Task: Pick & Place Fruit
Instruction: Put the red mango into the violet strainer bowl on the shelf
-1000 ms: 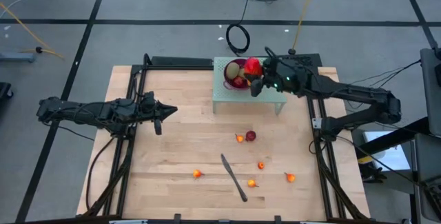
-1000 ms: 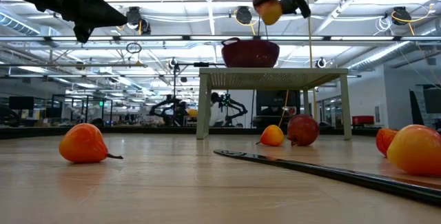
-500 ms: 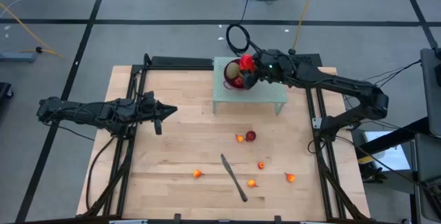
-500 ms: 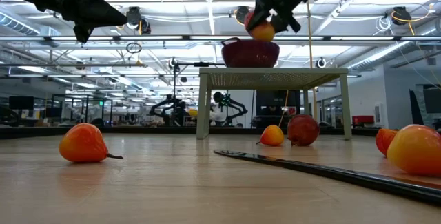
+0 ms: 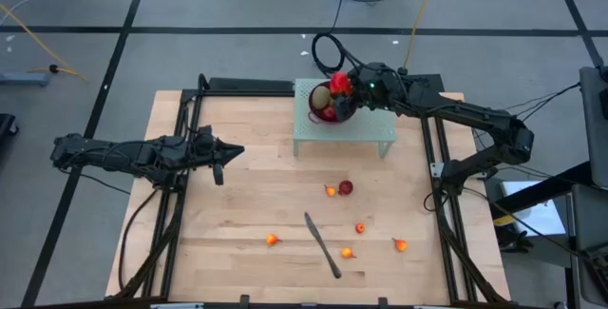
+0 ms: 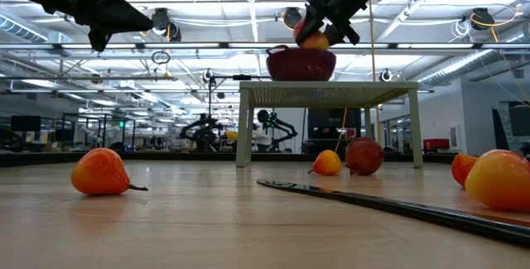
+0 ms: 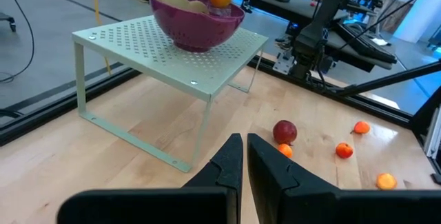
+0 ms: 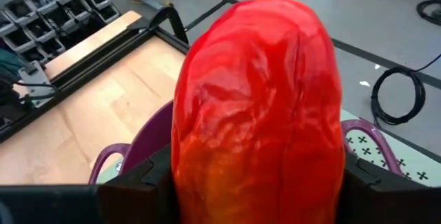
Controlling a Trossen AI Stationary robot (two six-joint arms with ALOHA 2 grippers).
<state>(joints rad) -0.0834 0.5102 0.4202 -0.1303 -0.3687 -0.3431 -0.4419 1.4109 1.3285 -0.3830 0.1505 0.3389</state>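
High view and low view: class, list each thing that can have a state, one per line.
Right tool: shut on red-yellow elongated mango, above bowl.
Left tool: shut, empty.
Purple perforated bowl: upright on green mesh stand, holding fruit.
Long dark-handled knife: flat on table.

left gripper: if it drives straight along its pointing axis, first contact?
Probably the pale green perforated stand holding the purple bowl. The left gripper, jaws shut, points across bare wooden tabletop toward the stand's near leg. Depth is unclear; it could pass beside it.

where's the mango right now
The mango is clamped in the right gripper directly over the purple bowl on the small green stand, at the table's far edge in the high view.
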